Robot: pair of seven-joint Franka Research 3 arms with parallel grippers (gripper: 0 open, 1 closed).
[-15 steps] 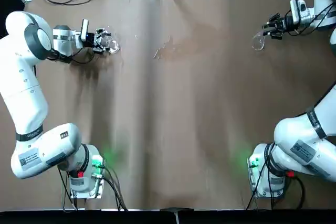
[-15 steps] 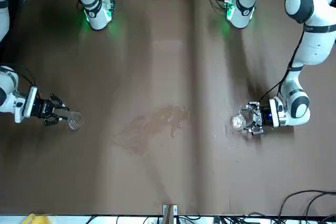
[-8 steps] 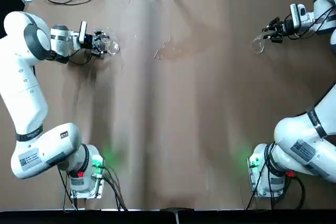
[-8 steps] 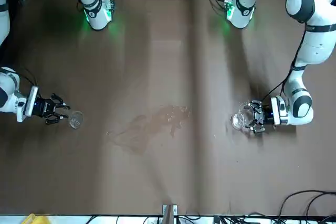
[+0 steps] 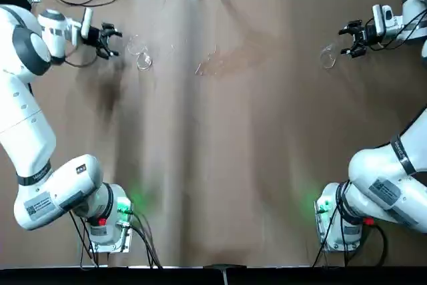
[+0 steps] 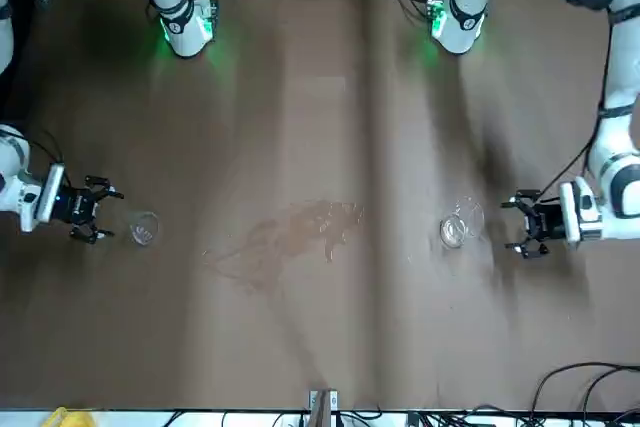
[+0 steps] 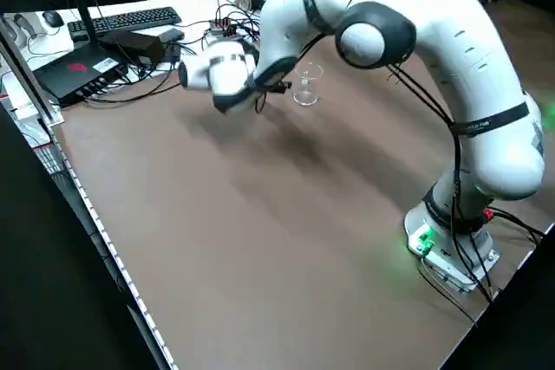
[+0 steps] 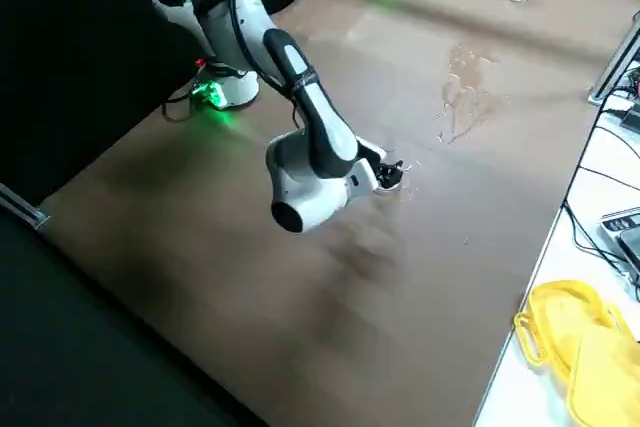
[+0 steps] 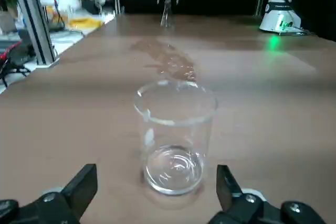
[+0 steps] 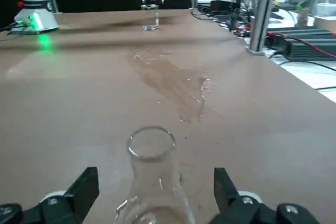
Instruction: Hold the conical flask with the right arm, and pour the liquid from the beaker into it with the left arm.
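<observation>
Both arms have backed off their glassware since the earlier frame: our left end effector (image 5: pixel 114 43) slid well away toward its own outer side, and our right end effector (image 5: pixel 343 41) made a smaller move outward. The glasses themselves stayed pretty much where they were.

So, going left to right as seen from overhead: the left end effector is released, fingers spread wide with nothing between them. Just past its fingertips, toward the middle of the worktop (image 5: pixel 220 158), we've got the beaker (image 5: pixel 142 56), upright and not touching either finger. We can see straight through its clear wall, but honestly can't tell how much liquid is in it.

Farther inward from that same end effector, past the beaker, there's a wet patch (image 5: pixel 233 62) with shiny blobs, sitting between our two end effectors. A few loose drops (image 10: pixel 186 138) are dotted between the patch and the flask too.

Next up is the conical flask (image 5: pixel 327 57), standing upright just in front of the right end effector's fingertips, on the side facing the middle. Some drops show on the glass, but we can't tell its fill level. That right end effector is released as well, fingers apart and holding nothing, with a gap to the glass.
</observation>
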